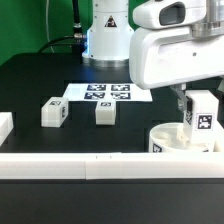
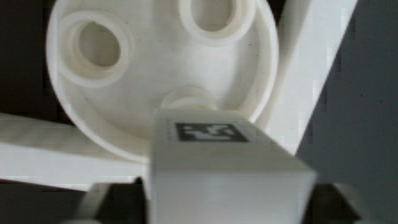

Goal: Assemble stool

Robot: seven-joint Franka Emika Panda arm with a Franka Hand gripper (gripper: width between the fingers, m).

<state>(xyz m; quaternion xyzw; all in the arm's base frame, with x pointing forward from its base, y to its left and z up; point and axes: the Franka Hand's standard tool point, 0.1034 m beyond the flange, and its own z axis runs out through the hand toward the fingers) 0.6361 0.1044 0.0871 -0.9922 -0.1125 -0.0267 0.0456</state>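
The stool's round white seat [image 1: 172,136] lies at the exterior view's right, close to the front bar, with a tag on its rim. In the wrist view the seat [image 2: 125,95] shows oval sockets. My gripper [image 1: 200,105] is closing on a tagged white leg [image 1: 203,118], upright over the seat. In the wrist view that leg [image 2: 222,160] fills the space between the dark fingers [image 2: 111,205], and its far end meets a raised socket; I cannot tell if it is seated. Two more legs [image 1: 53,113] [image 1: 104,112] lie on the black table to the exterior view's left.
The marker board [image 1: 105,93] lies flat behind the loose legs, in front of the arm's base [image 1: 105,35]. A long white bar [image 1: 80,165] runs along the table's front edge. A white block [image 1: 5,125] sits at the left edge.
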